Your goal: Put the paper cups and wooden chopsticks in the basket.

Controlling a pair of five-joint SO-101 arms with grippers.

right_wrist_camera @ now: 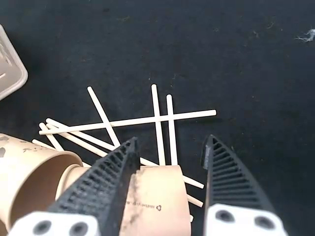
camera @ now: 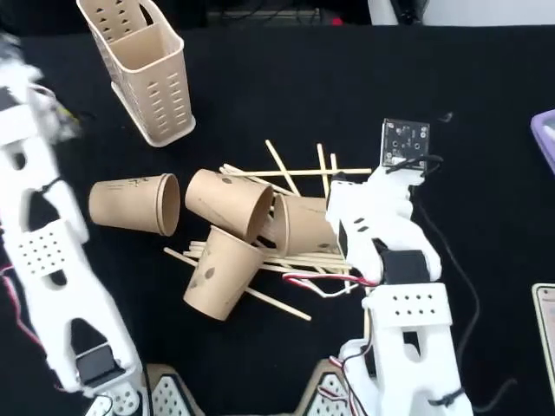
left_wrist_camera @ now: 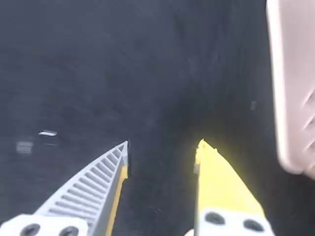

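Several brown paper cups lie on their sides mid-table: one at the left (camera: pixel 134 204), one in the middle (camera: pixel 230 204), one in front (camera: pixel 221 273) and one by the right arm (camera: pixel 303 224). Wooden chopsticks (camera: pixel 295 173) lie scattered under and behind them. The beige perforated basket (camera: pixel 143 69) stands at the back left. My right gripper (right_wrist_camera: pixel 172 142) is open, its jaws straddling the bottom end of the nearest cup (right_wrist_camera: pixel 157 196), with crossed chopsticks (right_wrist_camera: pixel 128 122) beyond it. My left gripper (left_wrist_camera: pixel 162 147) is open and holds nothing, over black cloth beside the basket wall (left_wrist_camera: pixel 290 88).
The left arm (camera: pixel 35 243) stretches along the table's left edge. A purple object (camera: pixel 545 130) and a flat item (camera: pixel 546 321) sit at the right edge. A corner of the basket (right_wrist_camera: pixel 10 73) shows in the right wrist view.
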